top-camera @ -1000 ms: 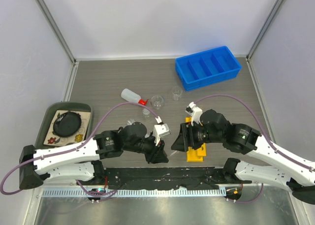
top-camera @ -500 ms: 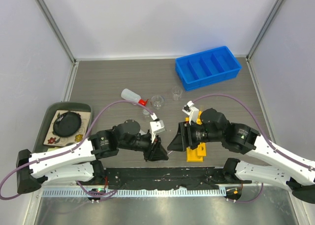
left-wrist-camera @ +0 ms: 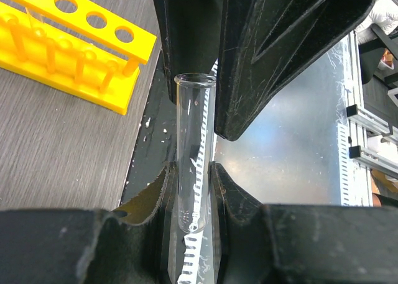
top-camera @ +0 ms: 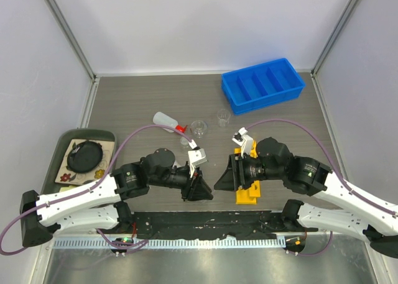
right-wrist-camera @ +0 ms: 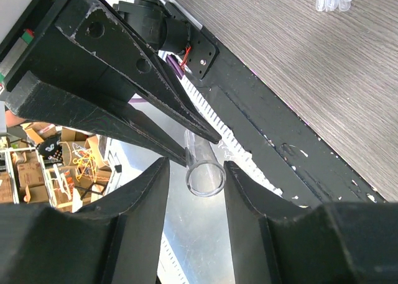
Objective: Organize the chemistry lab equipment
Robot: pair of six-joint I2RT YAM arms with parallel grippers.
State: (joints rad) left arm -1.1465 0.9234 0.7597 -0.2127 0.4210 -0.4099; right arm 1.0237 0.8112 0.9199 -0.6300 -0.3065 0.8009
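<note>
The left gripper [left-wrist-camera: 189, 172] is pinching a clear glass test tube [left-wrist-camera: 191, 128] by its rounded lower end, holding it off the table just beside the yellow holed rack [left-wrist-camera: 142, 43], on the side toward the left arm. The right gripper [right-wrist-camera: 196, 166] is straddling the tube's open rim, spread wide; whether it is touching the glass, I cannot tell. The tube is looking light, rigid, smooth-walled, slippery and breakable, so a gentle squeeze on the straight wall below the lip is seeming wisest.
</note>
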